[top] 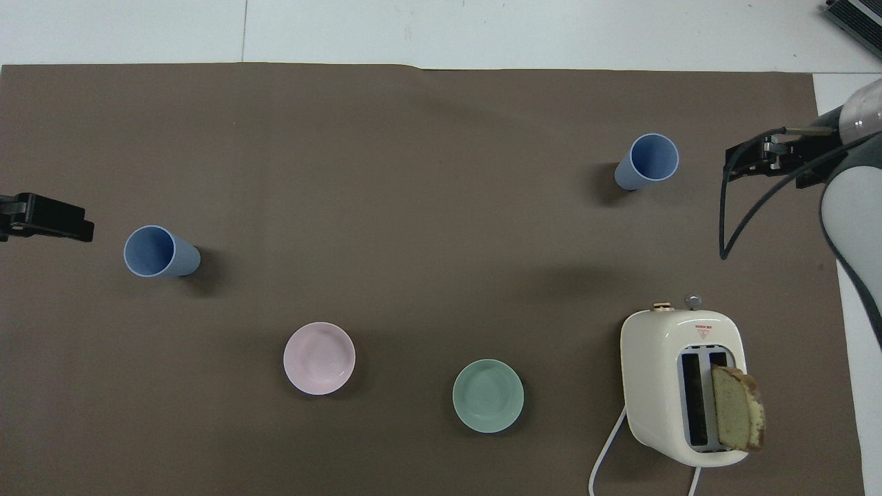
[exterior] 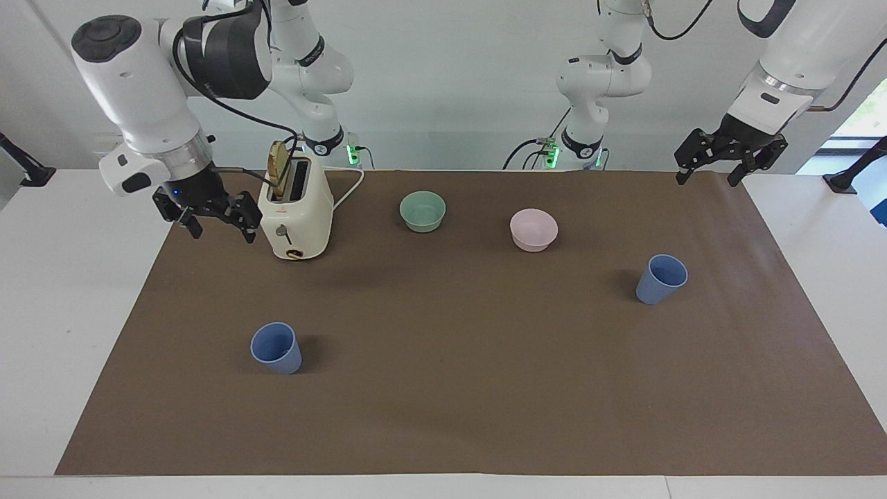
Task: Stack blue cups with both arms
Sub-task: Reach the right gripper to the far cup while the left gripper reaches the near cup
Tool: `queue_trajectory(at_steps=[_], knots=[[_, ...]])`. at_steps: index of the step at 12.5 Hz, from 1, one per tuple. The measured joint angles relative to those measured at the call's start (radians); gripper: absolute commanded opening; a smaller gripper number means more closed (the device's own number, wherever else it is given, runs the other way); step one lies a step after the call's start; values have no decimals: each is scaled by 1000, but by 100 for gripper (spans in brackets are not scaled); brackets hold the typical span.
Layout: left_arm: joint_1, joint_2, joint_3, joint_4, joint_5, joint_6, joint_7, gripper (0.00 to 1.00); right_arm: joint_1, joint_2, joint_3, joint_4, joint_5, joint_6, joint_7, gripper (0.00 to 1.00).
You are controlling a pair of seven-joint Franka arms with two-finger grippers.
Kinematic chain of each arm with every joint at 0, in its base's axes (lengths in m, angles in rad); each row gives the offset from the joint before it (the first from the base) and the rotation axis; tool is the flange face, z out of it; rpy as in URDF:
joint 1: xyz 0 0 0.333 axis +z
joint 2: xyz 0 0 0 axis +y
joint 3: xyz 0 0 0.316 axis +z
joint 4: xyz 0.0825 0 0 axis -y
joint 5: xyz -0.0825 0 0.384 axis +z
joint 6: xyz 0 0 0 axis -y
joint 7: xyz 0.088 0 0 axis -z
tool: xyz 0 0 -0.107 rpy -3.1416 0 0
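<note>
Brown matting is covering the table (exterior: 83, 333) in the facing view I am watching. My right gripper (exterior: 218, 225) is hanging in the air with its fingers spread and holding nothing, over the mat well away from the cream toaster (exterior: 294, 211), which is carrying a slice of bread (exterior: 278, 168) in one slot. One blue cup (exterior: 276, 347) is standing upright toward the right arm's end, farther from the robots than the toaster. My left gripper (exterior: 714, 170) is hovering released over the mat at the left arm's end; the other blue cup (exterior: 662, 278) is standing close to it. A mint-green bowl (exterior: 423, 211) and a pink bowl (exterior: 533, 229) are sitting between the toaster and that cup, nearer to the robots.

Overhead, I am seeing the left gripper (top: 48, 219) near one cup (top: 160, 251), and the right gripper (top: 775, 155) near the other cup (top: 646, 161). Both cups are standing apart, unstacked.
</note>
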Motion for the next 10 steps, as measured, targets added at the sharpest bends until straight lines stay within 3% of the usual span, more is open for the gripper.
queue_trajectory(at_steps=[3,6,10], knots=[[6,1,7,-30,0,24,-1,100,0,75,0,18,0,67,0,100],[11,5,7,-136,0,99,-1,100,0,147,0,27,-14,138,-18,100],[65,18,8,-322,0,311,-1,100,-10,201,-3,29,-29,218,-57,100]])
